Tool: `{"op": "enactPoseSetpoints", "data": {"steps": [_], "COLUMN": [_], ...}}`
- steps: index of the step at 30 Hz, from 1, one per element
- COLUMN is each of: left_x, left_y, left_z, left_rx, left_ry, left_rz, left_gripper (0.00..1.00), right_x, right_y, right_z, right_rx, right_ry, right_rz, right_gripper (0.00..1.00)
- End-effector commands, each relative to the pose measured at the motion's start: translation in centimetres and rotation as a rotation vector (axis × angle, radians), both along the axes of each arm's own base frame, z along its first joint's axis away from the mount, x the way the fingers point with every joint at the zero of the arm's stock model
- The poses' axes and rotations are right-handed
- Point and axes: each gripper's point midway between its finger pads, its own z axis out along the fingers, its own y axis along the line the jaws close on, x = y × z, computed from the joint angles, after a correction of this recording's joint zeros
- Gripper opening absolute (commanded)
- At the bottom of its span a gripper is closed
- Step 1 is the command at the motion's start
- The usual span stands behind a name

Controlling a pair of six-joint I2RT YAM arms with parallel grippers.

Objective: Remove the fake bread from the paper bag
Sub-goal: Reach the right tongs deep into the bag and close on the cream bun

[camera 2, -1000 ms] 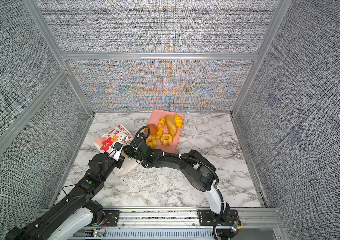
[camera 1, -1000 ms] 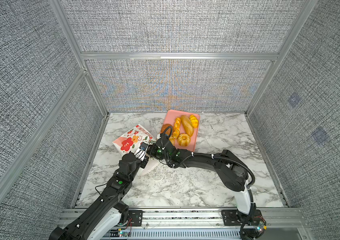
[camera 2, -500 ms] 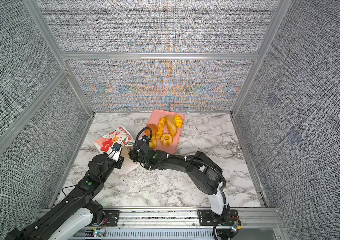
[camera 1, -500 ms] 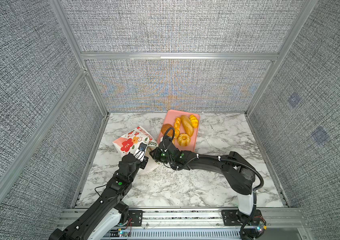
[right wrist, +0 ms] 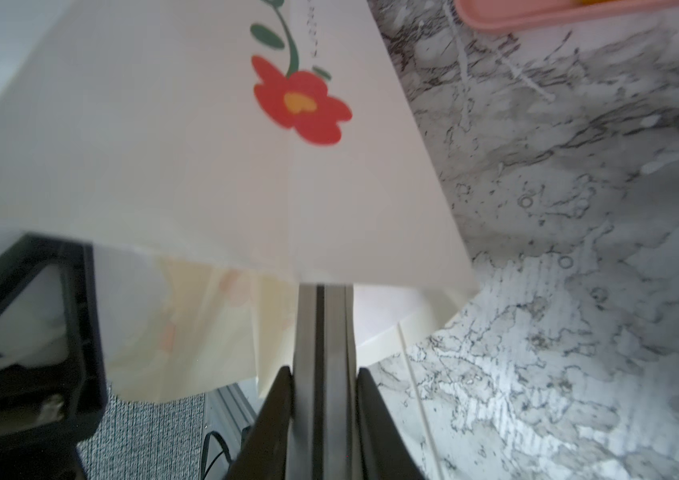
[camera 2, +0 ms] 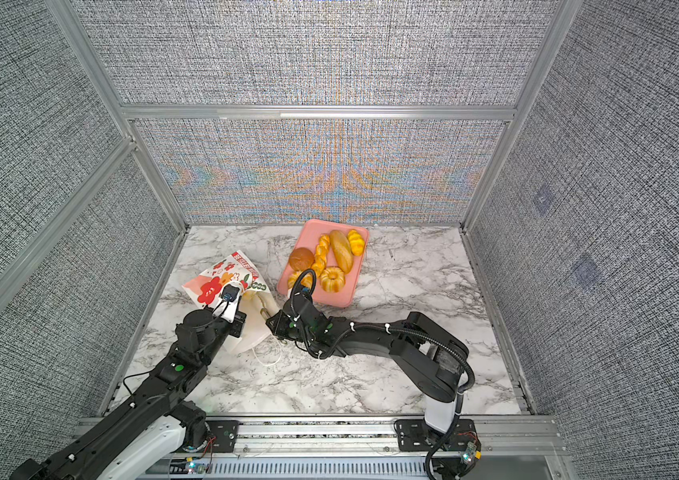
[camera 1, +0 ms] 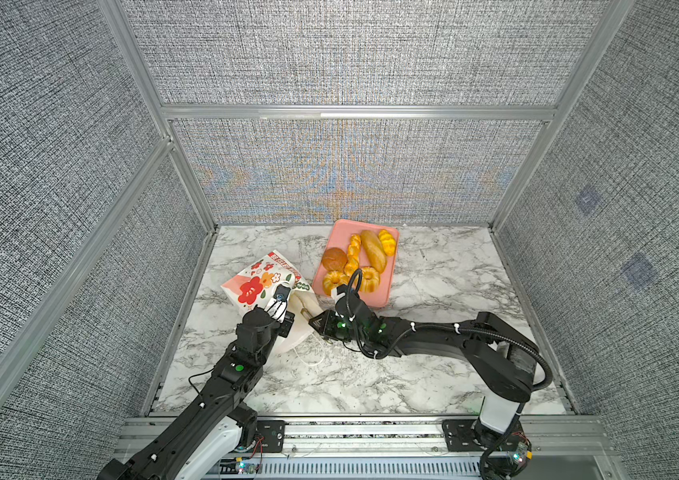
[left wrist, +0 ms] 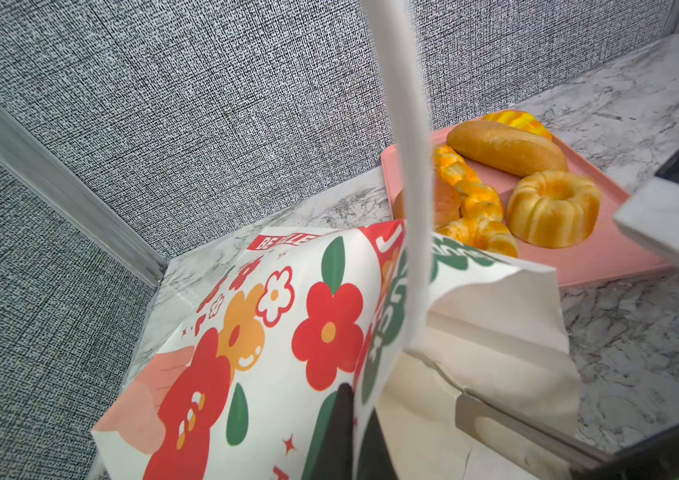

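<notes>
Pink tray (camera 1: 342,232): one
Fake bread (camera 1: 373,249): six pieces in view, on the tray
Paper bag (camera 1: 254,282): one
Robot arms (camera 1: 229,374): two

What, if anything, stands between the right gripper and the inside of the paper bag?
Nothing separate. The right gripper is shut at the mouth of the paper bag, its tips hidden under the bag's own flowered panel. The left gripper pinches the upper edge. What lies deeper inside cannot be seen.

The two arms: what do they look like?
The left arm and right arm are black and jointed, with white base segments and small green lights. A ribbed black cable, tied with white clips, runs along the right arm. Its fingers are slim grey metal.
</notes>
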Motion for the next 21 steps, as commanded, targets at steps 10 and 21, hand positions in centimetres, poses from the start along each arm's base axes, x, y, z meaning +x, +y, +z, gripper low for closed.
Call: {"op": "enactPoseSetpoints", "data": {"steps": [10,21], "left_x": [0.3,0.2], "left_y": [-0.1,0.0], "left_z": [0.2,0.0], "left_rx": [-0.025,-0.013], "left_ry": [0.000,0.004], "left_rz": [0.011,0.008], "left_gripper": [0.00,0.00], "right_x": [-1.1,-2.7], "right_y": [-1.3,-4.3], "right_z": [2.1,1.7], "right_rx": [0.017,-0.006], "right_ry": [-0.013,0.018], "right_rz": [0.017,-0.014], "right_gripper": [0.28,0.31]}}
